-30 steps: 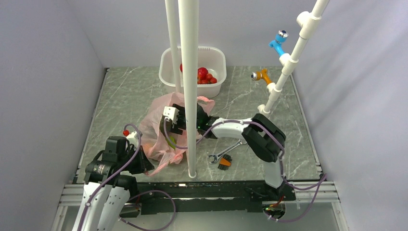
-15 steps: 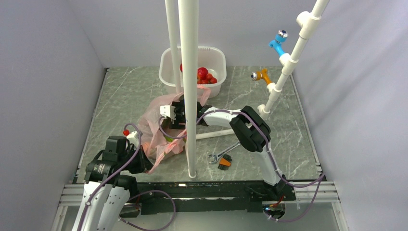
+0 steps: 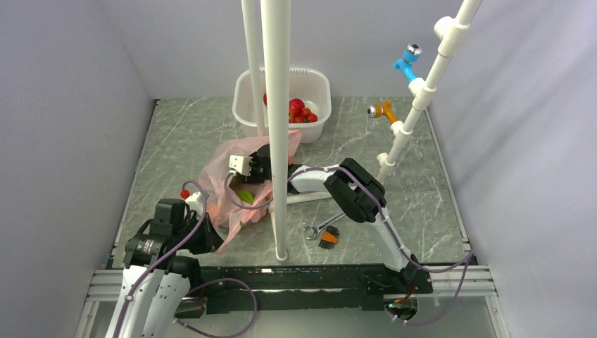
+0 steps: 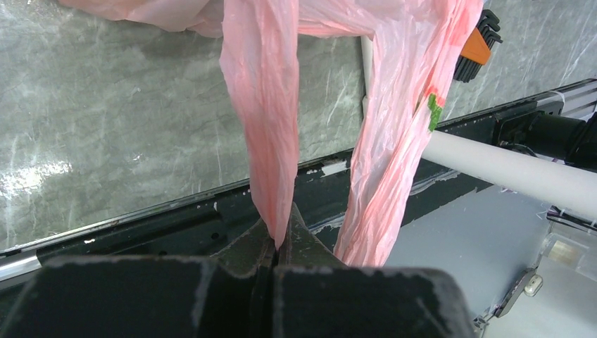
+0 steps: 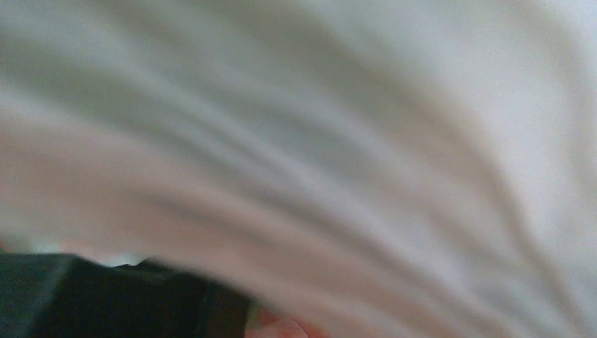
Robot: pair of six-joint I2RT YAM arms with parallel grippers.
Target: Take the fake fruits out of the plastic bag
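My left gripper point(image 4: 276, 243) is pinching one loop handle of the plastic bag point(image 3: 224, 169), with its jaws pressed tight together. My right gripper point(image 3: 246, 179) is reaching inside the bag. I cannot tell how wide it is, because pink film is covering its camera. It might be catching film along with a fruit, and then a pull would be dragging or tearing the bag.

The bag is lying on the table point(image 3: 190, 134). Its long way is running from my left gripper toward the white tub point(image 3: 243, 98). The green piece point(image 3: 246, 196) inside is lying slanted.

2 white poles point(image 3: 276, 105) by bag point(image 3: 215, 179), tub point(image 3: 243, 105) behind, tools point(image 3: 328, 239) at rt, open tabletop point(image 3: 176, 141) lft
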